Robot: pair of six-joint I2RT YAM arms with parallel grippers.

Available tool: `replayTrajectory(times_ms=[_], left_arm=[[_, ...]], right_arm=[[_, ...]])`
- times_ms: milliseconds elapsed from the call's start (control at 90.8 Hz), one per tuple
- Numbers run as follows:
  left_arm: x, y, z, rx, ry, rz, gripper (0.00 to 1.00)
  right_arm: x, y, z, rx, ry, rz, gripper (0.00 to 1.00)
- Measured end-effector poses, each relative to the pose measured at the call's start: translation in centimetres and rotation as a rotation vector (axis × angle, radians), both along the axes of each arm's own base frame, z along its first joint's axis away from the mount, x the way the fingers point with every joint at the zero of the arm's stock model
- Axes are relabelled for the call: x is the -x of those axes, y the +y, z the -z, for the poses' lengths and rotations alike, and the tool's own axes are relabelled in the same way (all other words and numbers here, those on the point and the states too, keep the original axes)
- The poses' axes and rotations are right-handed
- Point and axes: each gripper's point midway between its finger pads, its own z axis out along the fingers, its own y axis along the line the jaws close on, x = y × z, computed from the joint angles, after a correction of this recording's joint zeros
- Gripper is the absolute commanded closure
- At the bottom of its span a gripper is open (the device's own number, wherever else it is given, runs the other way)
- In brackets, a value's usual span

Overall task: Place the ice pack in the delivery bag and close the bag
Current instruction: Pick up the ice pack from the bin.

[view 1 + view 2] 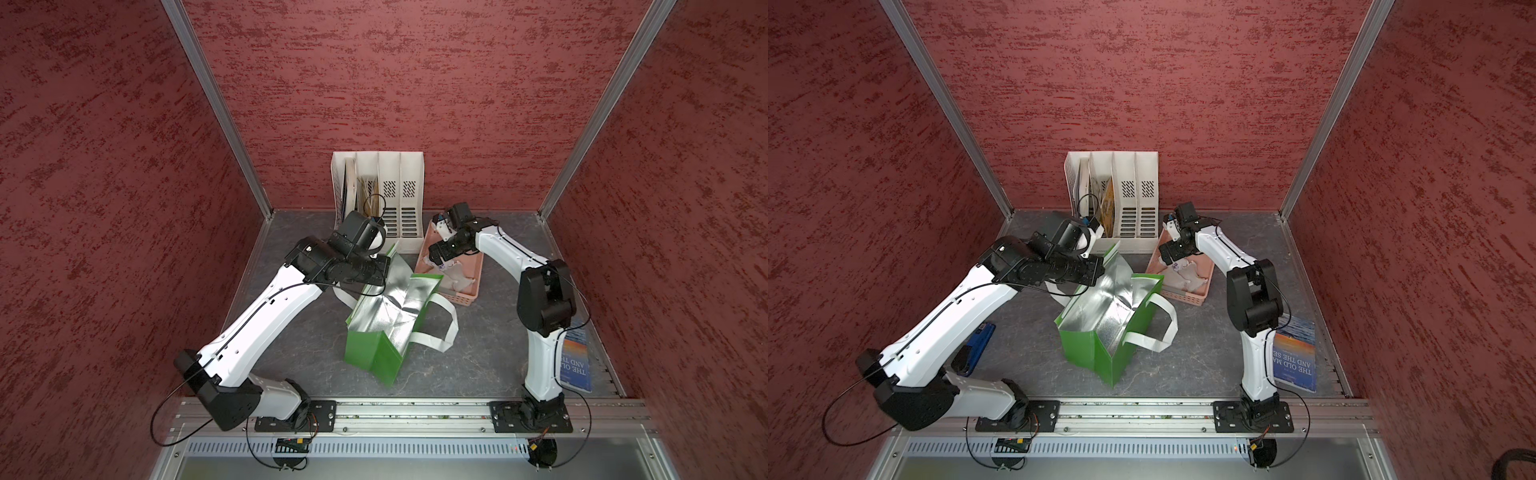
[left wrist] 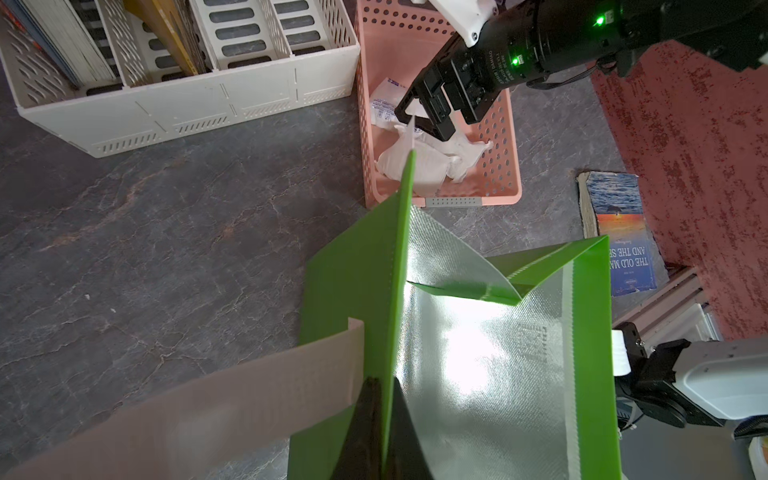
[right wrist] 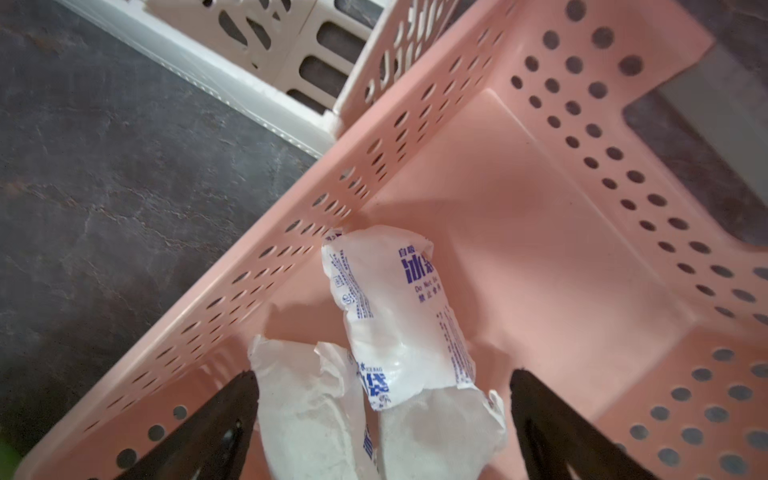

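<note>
Soft, even overhead light, faint shadows. The foil lining (image 2: 478, 353) of the delivery bag (image 2: 353, 291) glares white in the left wrist view; the right end effector (image 3: 382, 374) fingers (image 3: 208, 436) are out of focus.

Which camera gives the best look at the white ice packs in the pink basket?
The right wrist view: the ice packs sit close up, blue print readable. The left wrist view shows them partly hidden by the delivery bag and the right gripper; both top views show only small white shapes.
</note>
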Motion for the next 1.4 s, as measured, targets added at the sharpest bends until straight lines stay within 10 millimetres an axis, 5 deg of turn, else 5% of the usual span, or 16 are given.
replayTrajectory(times_ms=[231, 573, 1069, 1399], left_arm=[[-0.1, -0.2, 2.4, 0.0, 0.037, -0.022, 1.0], [-0.1, -0.7, 2.0, 0.051, 0.024, -0.022, 1.0], [0.0, -0.6, 2.3, 0.065, 0.025, -0.039, 1.0], [-0.3, -0.2, 2.2, 0.099, 0.019, -0.082, 1.0]], right_arm=[[-0.7, 0.4, 2.3, 0.031, 0.015, -0.08, 0.04], [-1.2, 0.2, 5.7, 0.096, 0.034, -0.158, 0.13], [-2.4, -0.8, 6.4, 0.172, -0.003, -0.152, 0.41], [-2.6, -0.8, 5.1, 0.132, -0.004, -0.052, 0.59]])
